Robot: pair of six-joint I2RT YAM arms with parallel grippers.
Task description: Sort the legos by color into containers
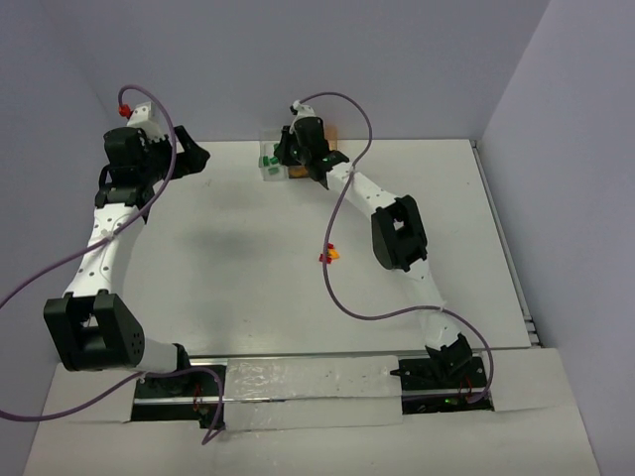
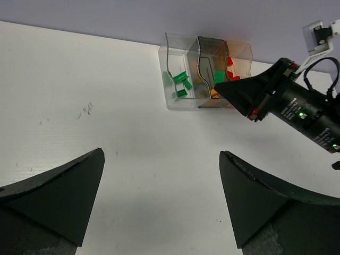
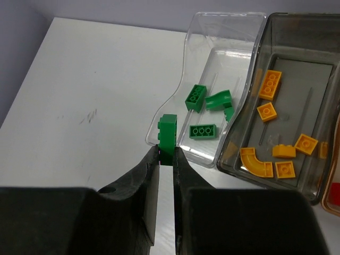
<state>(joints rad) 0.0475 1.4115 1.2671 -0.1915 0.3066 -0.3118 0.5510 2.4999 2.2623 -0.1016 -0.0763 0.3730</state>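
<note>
Green brick [image 3: 168,137]: pinched upright between my right gripper [image 3: 166,155] fingers, above clear box [image 3: 228,15].
Clear box: green bricks [image 3: 202,130] inside.
Grey box [image 3: 303,16], touching clear box: orange-yellow bricks [image 3: 270,85] only.
Orange box [image 2: 242,53], next in row: red bricks [image 2: 230,62].
Loose bricks [image 1: 329,256], red and orange, mid-table [image 1: 218,248].
My left gripper [image 2: 160,154]: jaws spread, holding nothing, over table, well apart from boxes.
</note>
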